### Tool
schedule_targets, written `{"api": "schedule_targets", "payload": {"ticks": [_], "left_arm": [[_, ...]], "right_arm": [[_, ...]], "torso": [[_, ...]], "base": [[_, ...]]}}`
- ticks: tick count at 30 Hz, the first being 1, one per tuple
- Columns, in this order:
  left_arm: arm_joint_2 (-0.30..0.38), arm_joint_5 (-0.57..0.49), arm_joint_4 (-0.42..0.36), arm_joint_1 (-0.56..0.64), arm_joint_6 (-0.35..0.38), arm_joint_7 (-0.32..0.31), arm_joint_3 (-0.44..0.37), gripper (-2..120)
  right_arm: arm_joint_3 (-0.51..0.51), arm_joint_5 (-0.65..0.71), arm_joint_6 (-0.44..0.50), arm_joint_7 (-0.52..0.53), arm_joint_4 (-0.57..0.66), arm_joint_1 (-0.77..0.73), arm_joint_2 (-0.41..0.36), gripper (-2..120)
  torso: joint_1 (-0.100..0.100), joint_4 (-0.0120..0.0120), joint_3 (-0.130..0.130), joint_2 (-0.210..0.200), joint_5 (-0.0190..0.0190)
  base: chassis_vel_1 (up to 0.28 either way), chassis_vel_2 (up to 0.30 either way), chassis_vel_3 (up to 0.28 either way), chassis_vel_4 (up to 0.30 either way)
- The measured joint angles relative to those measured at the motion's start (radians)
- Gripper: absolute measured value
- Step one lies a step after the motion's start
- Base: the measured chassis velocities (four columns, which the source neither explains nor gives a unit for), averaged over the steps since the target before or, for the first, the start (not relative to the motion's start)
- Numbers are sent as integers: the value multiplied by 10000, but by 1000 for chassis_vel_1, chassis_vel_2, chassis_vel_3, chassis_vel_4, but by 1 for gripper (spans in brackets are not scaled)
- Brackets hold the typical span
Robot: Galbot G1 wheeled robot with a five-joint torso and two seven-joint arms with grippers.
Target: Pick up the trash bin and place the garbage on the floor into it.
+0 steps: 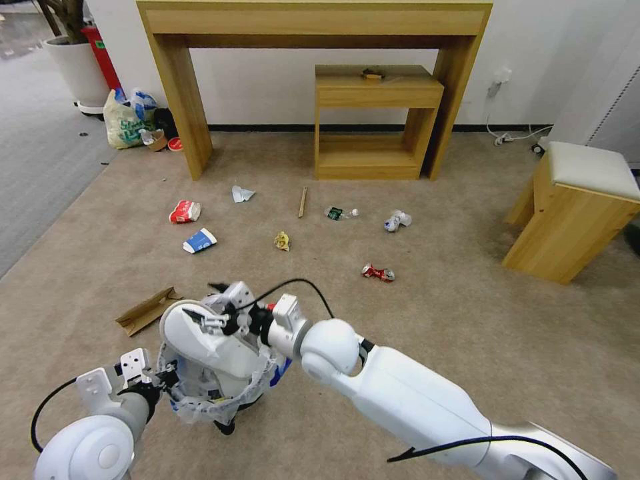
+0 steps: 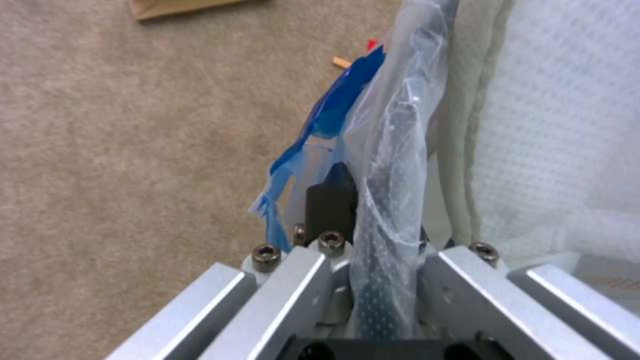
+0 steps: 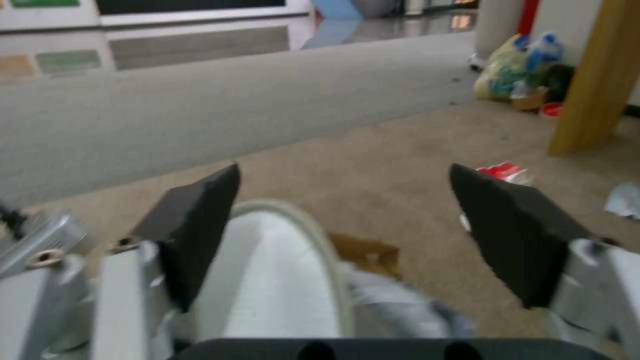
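Observation:
The trash bin (image 1: pixel 227 400), black with a crinkly clear bag, hangs low at the front left. My left gripper (image 1: pixel 167 381) is shut on its rim; in the left wrist view the left gripper (image 2: pixel 373 235) pinches the bag-covered rim (image 2: pixel 393 165). A white slipper (image 1: pixel 200 340) sticks out of the bin. Just above it my right gripper (image 1: pixel 205 301) stands open; in the right wrist view the slipper (image 3: pixel 273 270) lies by one finger of the right gripper (image 3: pixel 343 175). On the beige floor (image 1: pixel 467 320) lie a red cup (image 1: pixel 185 211), a blue-white cup (image 1: pixel 200 241), cardboard (image 1: pixel 147 311) and a crushed can (image 1: pixel 378 272).
Farther off lie crumpled paper (image 1: pixel 242 194), a wooden stick (image 1: pixel 303 201), a bottle (image 1: pixel 341 213) and a yellow scrap (image 1: pixel 283 241). A wooden console (image 1: pixel 313 20) and low shelf (image 1: pixel 373 127) stand at the wall, a stool (image 1: pixel 573 207) at the right, a shopping bag (image 1: pixel 123 120) back left.

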Motion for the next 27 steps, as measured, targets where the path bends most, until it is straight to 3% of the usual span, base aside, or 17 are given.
{"api": "schedule_targets", "payload": {"ticks": [2,12,19,20,24,27], "left_arm": [[-4,24,21,11,0,69,-127,0],[-388,-10,365,53,1,144,-621,0],[-493,87,537,344,0,579,-1131,0],[-493,87,537,344,0,579,-1131,0],[-592,74,357,712,1,946,-1547,0],[-608,-23,300,826,1,1025,-1709,0]], "right_arm": [[392,65,-59,84,231,-77,-113,97],[2685,31,-733,521,515,-1188,-868,100],[4748,-354,-700,42,807,-3337,-2076,100],[4748,-354,-700,42,807,-3337,-2076,100],[6609,-797,-485,-642,1271,-4870,-2319,100],[7366,-911,-436,-911,1523,-5424,-2328,100]], "torso": [[0,0,0,0,0],[0,-1,0,0,1],[0,-3,0,0,3],[0,-3,0,0,3],[0,-1,-1,0,2],[-1,-1,-1,0,4]], "base": [[0,0,0,0],[0,0,0,0],[0,0,0,0],[0,0,0,0],[0,0,0,0],[0,0,0,0]]}}
